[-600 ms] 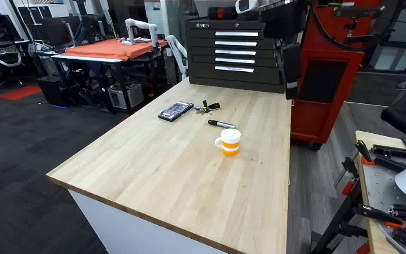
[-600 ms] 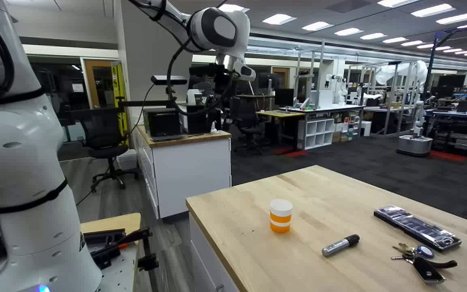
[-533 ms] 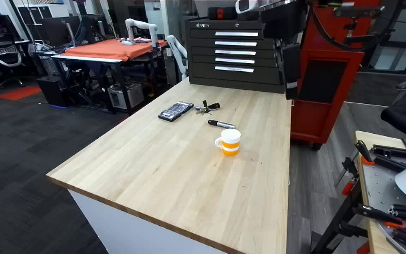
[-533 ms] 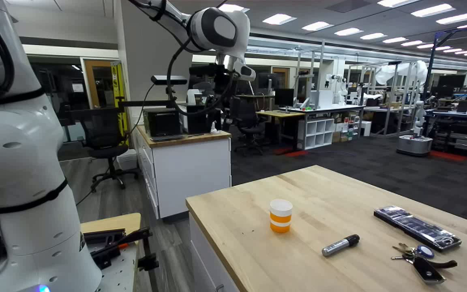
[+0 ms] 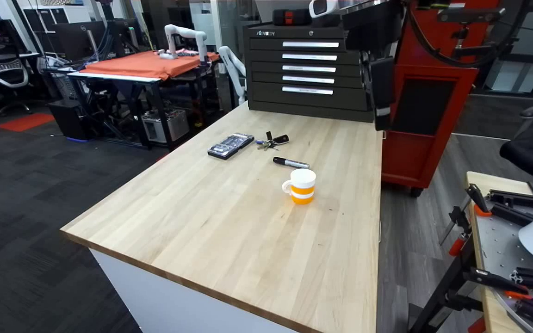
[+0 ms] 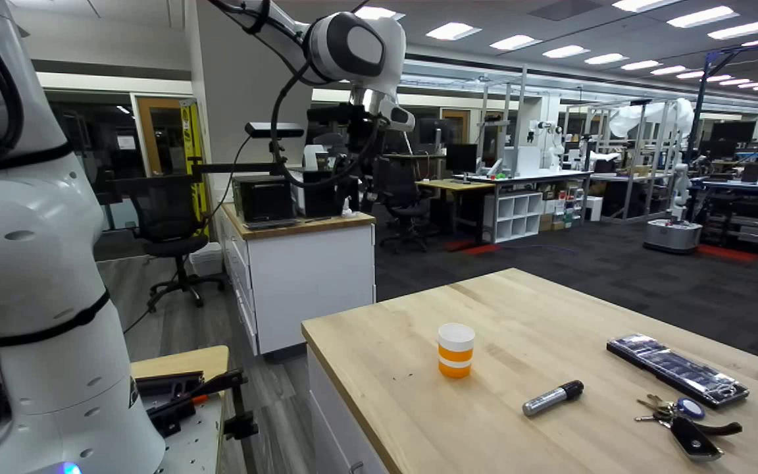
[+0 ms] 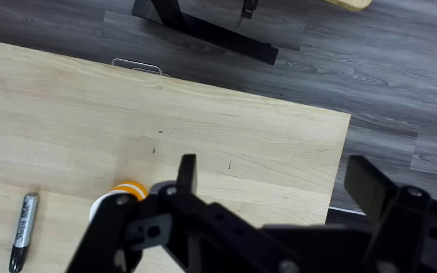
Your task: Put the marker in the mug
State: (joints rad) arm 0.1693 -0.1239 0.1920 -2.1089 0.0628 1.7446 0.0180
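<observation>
A slim silver-and-black marker (image 6: 553, 398) is laid flat on a big pale wooden table top (image 6: 458, 428). It is placed outside the small white-and-orange striped mug (image 6: 456, 359), near it but apart, with wood seen between the two. The mug is stood upright, and its round white handle (image 5: 285, 187) is shown in an exterior view. In the wrist view, part of the mug is hidden by the black two-fingered claw (image 7: 275, 176). The claw's fingers (image 7: 366, 185) are spread wide apart, and the table top is seen between them. The claw is held up higher than the table by a thick white robot arm (image 6: 30, 263).

On the marker's other side, away from the mug, a bunch of keys (image 6: 688, 434) with a round blue tag (image 6: 690, 408) is laid just beside a flat dark box (image 6: 677, 368) with a shiny top. In an exterior view, a dark chest of drawers (image 5: 310, 63) with silver handles (image 5: 309, 69) is stood at the far end of the table top.
</observation>
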